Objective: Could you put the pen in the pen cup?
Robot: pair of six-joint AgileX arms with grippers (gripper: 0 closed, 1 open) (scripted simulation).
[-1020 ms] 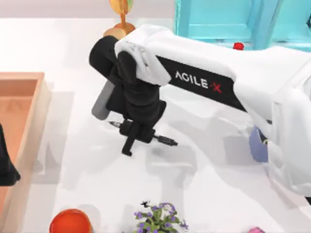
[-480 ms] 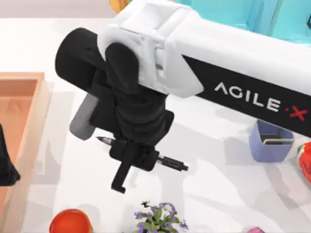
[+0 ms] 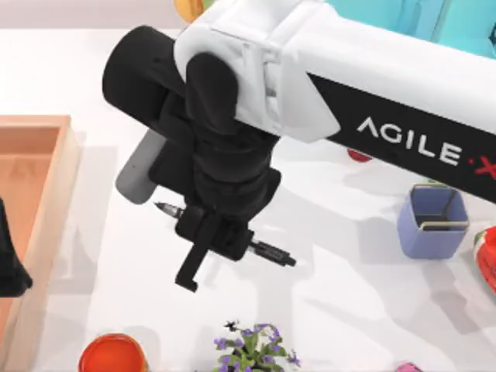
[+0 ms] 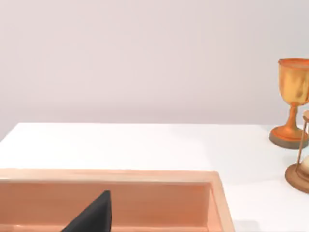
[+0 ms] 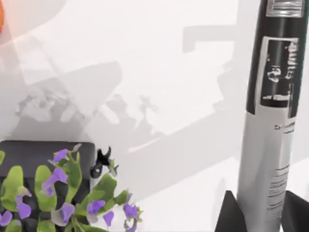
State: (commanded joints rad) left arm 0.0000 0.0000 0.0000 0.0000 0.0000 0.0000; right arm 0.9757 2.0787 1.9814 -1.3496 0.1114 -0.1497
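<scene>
- One slim black-and-grey pen (image 3: 267,251) lies crosswise in the right gripper (image 3: 219,233), fingers clamped on its barrel above the white worktop (image 3: 341,302).
- Square periwinkle-blue pen cup (image 3: 432,221) stands well apart toward the right side.
- Left gripper (image 4: 91,217) is parked over the wooden tray (image 4: 145,176); its fingers' state cannot be told.

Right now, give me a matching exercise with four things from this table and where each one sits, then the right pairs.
Things:
1. pen
2. pen cup
3. wooden tray
4. orange-red container

Places:
A. top view's left edge
B. near edge, left of the purple flower plant
C. clamped in the right gripper
D. top view's right side, upright

Pairs: 1-C, 2-D, 3-A, 4-B
</scene>
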